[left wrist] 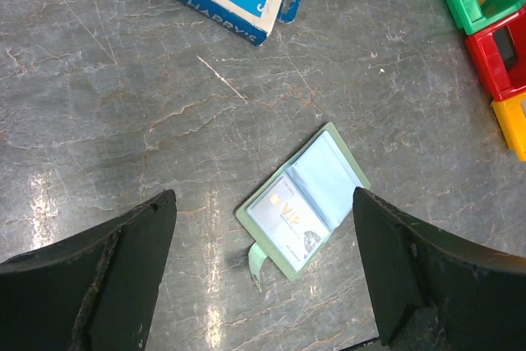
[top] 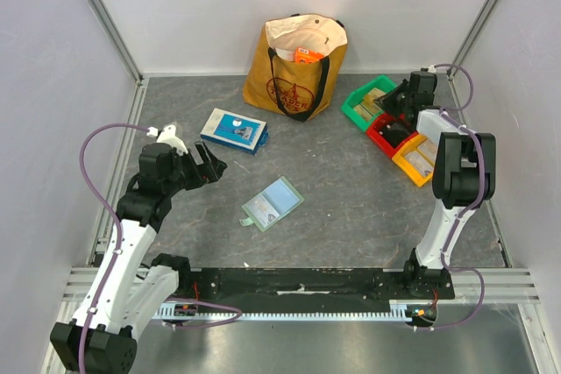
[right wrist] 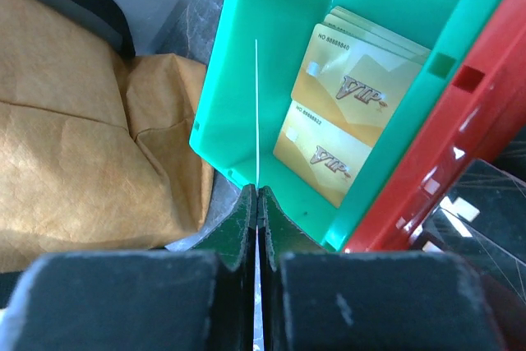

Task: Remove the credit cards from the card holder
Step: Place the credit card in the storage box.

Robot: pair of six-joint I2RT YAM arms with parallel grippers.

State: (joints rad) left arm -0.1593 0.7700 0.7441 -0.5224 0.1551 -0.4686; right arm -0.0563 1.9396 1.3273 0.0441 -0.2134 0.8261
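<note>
**Top external:** the card holder lies open mid-table, with the left gripper spread wide nearby.

**Left wrist:** a VIP card sits pocketed and probably needs extracting next.

**Right wrist:** the right gripper pinches a thin card, seen edge-on, over the green bin. Release it.

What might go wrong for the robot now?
The right gripper pinches a thin card edge-on at the green bin's corner; let go crooked, it might miss. The card holder lies loose on the table with a VIP card inside; the open left gripper might just shove it around.
</note>
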